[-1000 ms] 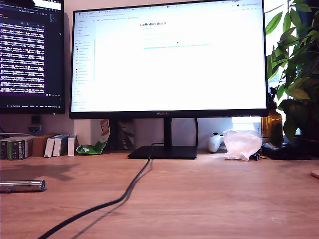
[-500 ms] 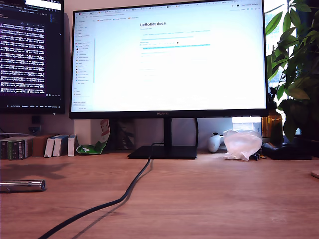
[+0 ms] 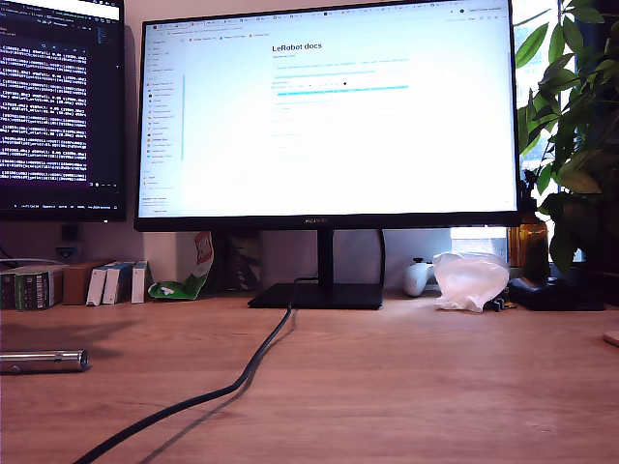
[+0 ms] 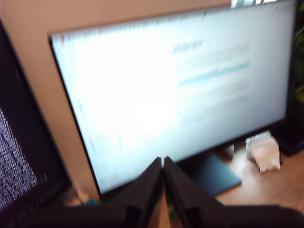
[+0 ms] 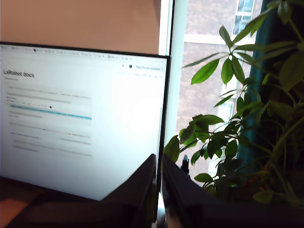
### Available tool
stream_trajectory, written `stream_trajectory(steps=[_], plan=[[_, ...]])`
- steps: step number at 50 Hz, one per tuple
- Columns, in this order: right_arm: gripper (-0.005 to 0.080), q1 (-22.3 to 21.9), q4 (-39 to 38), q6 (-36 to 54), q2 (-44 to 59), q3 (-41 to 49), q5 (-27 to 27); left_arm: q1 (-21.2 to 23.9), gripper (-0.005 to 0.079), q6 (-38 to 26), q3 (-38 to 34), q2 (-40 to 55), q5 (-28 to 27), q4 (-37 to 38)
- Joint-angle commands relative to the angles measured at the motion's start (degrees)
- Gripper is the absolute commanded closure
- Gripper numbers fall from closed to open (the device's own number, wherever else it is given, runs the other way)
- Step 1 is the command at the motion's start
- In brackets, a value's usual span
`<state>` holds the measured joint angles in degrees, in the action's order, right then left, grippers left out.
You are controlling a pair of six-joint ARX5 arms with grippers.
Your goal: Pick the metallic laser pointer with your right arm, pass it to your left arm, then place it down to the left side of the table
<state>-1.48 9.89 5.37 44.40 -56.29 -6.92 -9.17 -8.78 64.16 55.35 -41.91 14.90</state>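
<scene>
The metallic laser pointer [image 3: 44, 361] lies flat on the wooden table [image 3: 406, 387] at the exterior view's left edge, its shiny silver barrel partly cut off by the frame. Neither arm shows in the exterior view. In the first wrist view my first gripper [image 4: 163, 160] is shut with its dark pointed fingers pressed together, nothing between them, raised and facing the bright monitor. In the second wrist view my second gripper [image 5: 158, 157] is also shut and holds nothing, facing the monitor's edge and a leafy plant. The pointer appears in neither wrist view.
A black cable [image 3: 232, 387] snakes from the monitor stand [image 3: 317, 295] toward the front of the table. Small boxes [image 3: 68, 284] line the back at the exterior view's left. A crumpled white bag [image 3: 469, 280], a white controller [image 3: 418, 276] and a plant [image 3: 575, 145] sit at that view's right.
Text on the dark screen has scrolled and the white screen's page filled in. The laser pointer has not moved.
</scene>
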Motion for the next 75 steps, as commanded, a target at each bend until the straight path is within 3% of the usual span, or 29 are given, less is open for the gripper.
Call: stream_trajectory(steps=[1, 9, 23, 46, 65, 75], plan=[[0.0765, 0.0, -0.9, -0.9, -2.5, 1.8, 0.1, -0.1, 0.0766, 0.6, -3.0, -2.2, -0.1, -0.5], [0.0765, -0.1, -3.9, -0.7, -7.0, 5.0, 1.5, -0.1, 0.0766, 3.9, -6.5, -6.1, -0.1, -3.8], [0.0765, 1.2, -3.1, -0.7, -14.9, 8.8, 1.4, 1.2, 0.0766, 5.8, -9.7, -11.7, -1.7, -2.4], [0.0765, 2.3, -2.7, -2.1, -28.5, 18.9, 3.1, 3.9, 0.0766, 9.0, -24.5, -28.1, 4.0, -5.2], [0.0765, 2.2, 3.4, -2.7, -37.9, 28.3, 4.8, 4.3, 0.0766, 12.5, -36.5, -35.6, 4.4, -6.9], [0.0764, 2.2, 7.3, -7.0, -39.5, 28.7, 4.1, 4.5, 0.0766, 15.6, -37.4, -36.7, 5.2, -3.1]])
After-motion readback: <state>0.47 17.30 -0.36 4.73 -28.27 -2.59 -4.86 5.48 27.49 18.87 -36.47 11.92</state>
